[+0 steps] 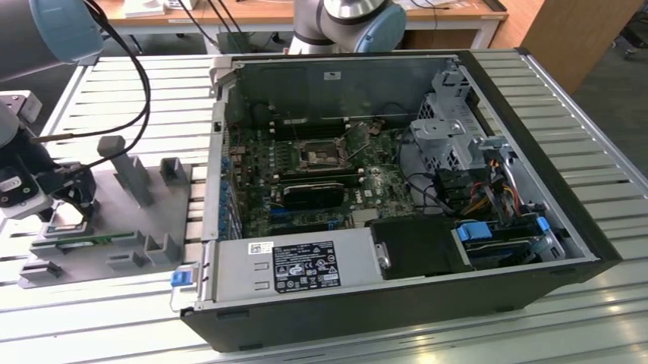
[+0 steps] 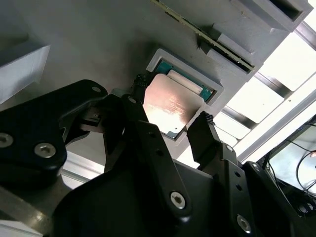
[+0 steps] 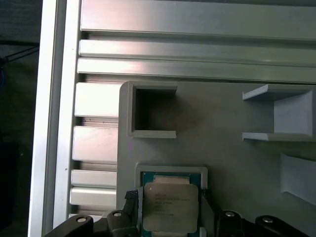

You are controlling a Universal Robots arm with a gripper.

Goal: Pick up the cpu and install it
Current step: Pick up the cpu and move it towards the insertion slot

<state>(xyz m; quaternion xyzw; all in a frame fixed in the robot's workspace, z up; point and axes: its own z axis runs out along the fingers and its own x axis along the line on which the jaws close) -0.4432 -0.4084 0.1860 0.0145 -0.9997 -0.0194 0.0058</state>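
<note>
The cpu (image 2: 170, 111) is a flat square chip with a shiny silver top and a green rim. It lies in a square pocket of the grey fixture tray (image 1: 136, 220), and it also shows in the first wrist view (image 3: 170, 210). My gripper (image 2: 171, 101) straddles the cpu, one black fingertip (image 2: 140, 83) beside one edge and the other beside the opposite edge. In the exterior view the gripper (image 1: 63, 208) hangs low over the tray at the far left. The motherboard's bare cpu socket (image 1: 322, 154) lies inside the open computer case (image 1: 405, 303).
The tray carries upright grey holders (image 1: 127, 171) and an empty square pocket (image 3: 154, 111). A green memory stick (image 2: 207, 34) lies in a slot beside the cpu pocket. The slatted aluminium table (image 1: 597, 159) surrounds the case. Cables, a drive cage (image 1: 451, 114) and a power supply (image 1: 294, 265) crowd the case interior.
</note>
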